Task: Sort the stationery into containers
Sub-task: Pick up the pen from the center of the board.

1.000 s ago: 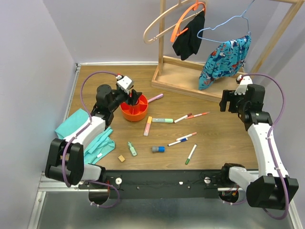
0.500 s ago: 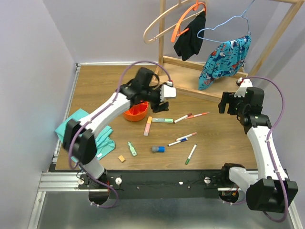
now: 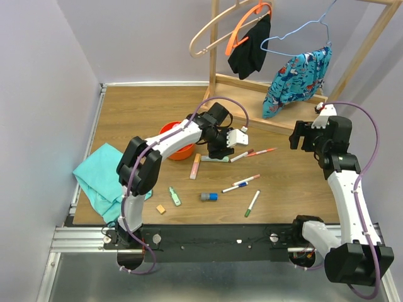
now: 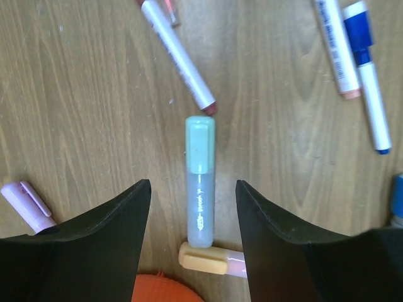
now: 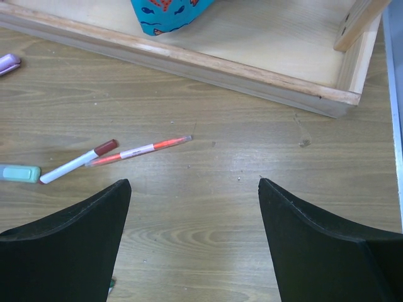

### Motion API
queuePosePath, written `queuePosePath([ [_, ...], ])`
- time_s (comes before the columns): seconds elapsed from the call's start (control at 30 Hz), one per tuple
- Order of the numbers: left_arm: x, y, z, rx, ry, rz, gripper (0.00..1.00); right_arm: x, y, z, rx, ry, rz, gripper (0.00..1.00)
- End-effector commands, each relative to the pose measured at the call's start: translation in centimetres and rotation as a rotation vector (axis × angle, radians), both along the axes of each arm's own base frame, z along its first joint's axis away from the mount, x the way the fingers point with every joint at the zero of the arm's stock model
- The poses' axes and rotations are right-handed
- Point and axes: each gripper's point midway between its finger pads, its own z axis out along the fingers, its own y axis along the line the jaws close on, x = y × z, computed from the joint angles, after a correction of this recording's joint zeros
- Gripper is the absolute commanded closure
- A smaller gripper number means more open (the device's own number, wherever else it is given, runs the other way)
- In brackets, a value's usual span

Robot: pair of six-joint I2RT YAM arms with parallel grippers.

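The orange organiser (image 3: 171,143) stands left of centre, partly behind my left arm; its rim shows in the left wrist view (image 4: 160,290). My left gripper (image 3: 218,151) is open, low over the green highlighter (image 4: 200,189), which lies between its fingers (image 4: 119,226). A pink highlighter with a yellow cap (image 3: 195,167) lies just beside it. A brown-capped marker (image 3: 241,155) and an orange pen (image 3: 261,151) lie to the right. More markers (image 3: 242,184), a green-capped marker (image 3: 252,203), a blue-grey piece (image 3: 210,197), a small green tube (image 3: 174,196) and a tan cube (image 3: 160,209) lie nearer. My right gripper (image 3: 308,135) is open and empty.
A wooden rack base (image 3: 252,104) with hanging clothes (image 3: 296,78) stands at the back right. A teal cloth (image 3: 104,179) lies at the left edge. A pale pink highlighter (image 4: 25,201) lies left of my left gripper. Bare wood lies under my right gripper (image 5: 194,182).
My left arm has swung from over the organiser to the right and come down over the green highlighter, jaws open. The right arm has barely moved.
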Motion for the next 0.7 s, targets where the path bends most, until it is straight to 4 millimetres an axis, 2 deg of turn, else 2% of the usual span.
queuePosePath([
  [0.0,1.2,0.8,-2.1,0.085,-0.002,0.046,0.36,-0.1,0.3,0.5,0.016,-0.02,0.01,0.1],
  [0.27,1.6,-0.5,-4.2,0.099,0.043,0.075,0.38,-0.2,0.5,0.0,0.02,-0.02,0.022,0.1],
  [0.67,0.0,-0.9,-6.3,0.128,0.098,0.064,0.44,0.1,0.6,-0.4,0.023,-0.017,0.032,0.1],
])
